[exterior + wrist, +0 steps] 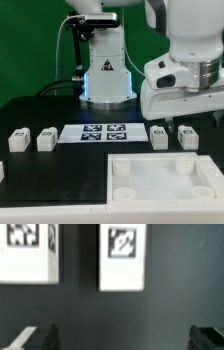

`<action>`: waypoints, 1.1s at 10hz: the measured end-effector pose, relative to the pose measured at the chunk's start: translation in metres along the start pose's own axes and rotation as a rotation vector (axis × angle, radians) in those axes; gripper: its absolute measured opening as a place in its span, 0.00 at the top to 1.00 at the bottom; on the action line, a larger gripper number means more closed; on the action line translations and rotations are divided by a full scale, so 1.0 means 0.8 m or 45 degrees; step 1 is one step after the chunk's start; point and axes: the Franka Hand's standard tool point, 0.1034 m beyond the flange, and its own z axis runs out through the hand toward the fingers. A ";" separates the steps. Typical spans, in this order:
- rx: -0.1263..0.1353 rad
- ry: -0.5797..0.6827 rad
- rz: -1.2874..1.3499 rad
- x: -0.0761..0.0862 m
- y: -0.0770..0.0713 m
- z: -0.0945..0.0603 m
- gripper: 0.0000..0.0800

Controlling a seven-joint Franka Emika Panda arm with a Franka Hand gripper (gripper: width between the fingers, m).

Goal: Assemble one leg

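Gripper [122, 338] hovering wide open, carrying nothing, near the leg [122, 266] — lying on the worktop [60, 172], at the exterior view's right of the marker board [102, 131]. Judging it light, rigid, smooth plastic — gripping across the narrow flat sides looking best.

A black table [55, 185] fills the lower part of the exterior view, its surface matte and dark. The same surface shows as plain dark grey in the wrist view [120, 317]. Flat on the table, around the middle, lies the marker board [103, 132], thin and white, with several black-and-white tags grouped at its centre. Nearer the camera, toward the exterior view's right, sits a large white square tray-like part [160, 158] with a raised rim. Round corner sockets [120, 172] stand up inside it, and its right side runs out of frame. Behind the table hangs a green backdrop [28, 45].
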 end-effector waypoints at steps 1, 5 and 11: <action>0.000 -0.082 -0.001 -0.003 -0.002 0.006 0.19; 0.018 -0.422 0.000 0.003 -0.006 0.006 0.19; 0.003 -0.450 0.029 -0.022 0.008 0.049 0.19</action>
